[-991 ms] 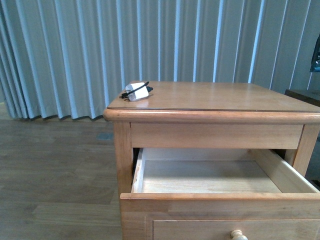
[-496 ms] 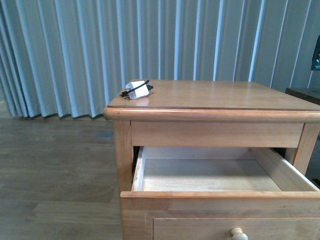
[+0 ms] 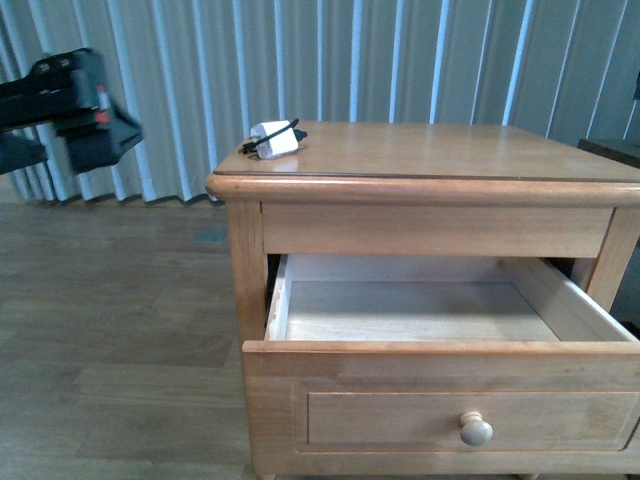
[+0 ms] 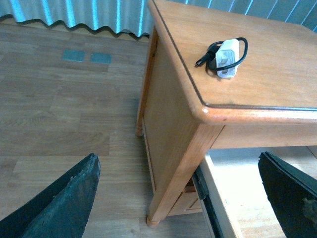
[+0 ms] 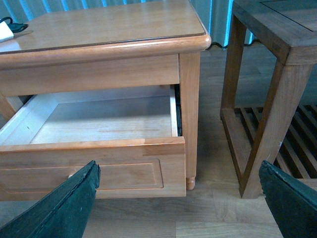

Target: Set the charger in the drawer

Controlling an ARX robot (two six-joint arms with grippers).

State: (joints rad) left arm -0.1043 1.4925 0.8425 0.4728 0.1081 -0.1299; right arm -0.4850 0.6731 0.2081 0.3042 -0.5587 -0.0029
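The charger (image 3: 274, 139), a small white plug with a black cable coiled on it, lies on the cabinet top near its front left corner. It also shows in the left wrist view (image 4: 227, 57) and at the edge of the right wrist view (image 5: 6, 29). The drawer (image 3: 440, 400) is pulled out, its pale inside (image 5: 104, 119) bare, its round knob (image 3: 476, 429) facing me. My left gripper (image 4: 178, 161) is open and empty, in the air off the cabinet's left front corner, well short of the charger. My right gripper (image 5: 178, 166) is open and empty, low in front of the drawer's right end.
My left arm (image 3: 75, 105) shows dark at the upper left, left of the cabinet (image 3: 420, 190). A darker slatted side table (image 5: 267, 74) stands close to the cabinet's right. A pleated curtain (image 3: 180, 60) hangs behind. Wooden floor (image 3: 110, 330) lies to the left.
My left arm has come into view at the upper left. The view has tilted down, so the cabinet sits higher and the drawer front with its knob shows. The charger has not moved.
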